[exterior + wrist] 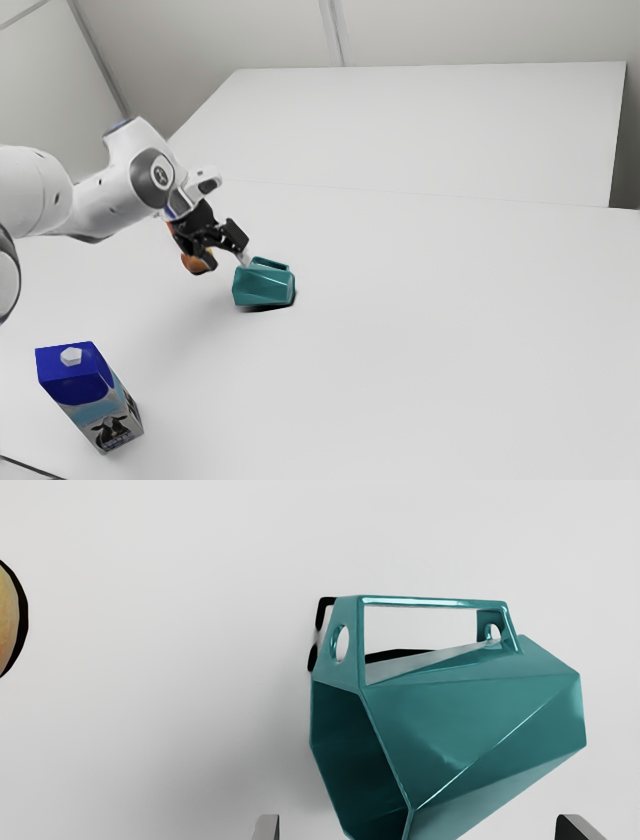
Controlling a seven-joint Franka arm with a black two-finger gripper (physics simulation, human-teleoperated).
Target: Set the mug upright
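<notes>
While the white arm [120, 205] comes in at nine o'clock in the exterior view and bends down toward four, the carton [90, 395], blue on top with a cow on its side, stands upright at the eight o'clock edge. Next comes the fruit [197, 264], round and orange, partly hidden behind the hand. Just to the exterior view's right of it is the hand [228, 262] itself, black and slanting down toward the mug [265, 286]; it is spread wide and pinches nothing, and the wrist view has its two fingers [268, 827] standing well apart, part of the mug showing between them. The teal, faceted mug lies on its side on the counter [450, 330], at about four o'clock from the hand, its handle [435, 601] on its twelve o'clock side in the exterior view. Its dark, open mouth [357, 760] faces the side where the fruit lies.
</notes>
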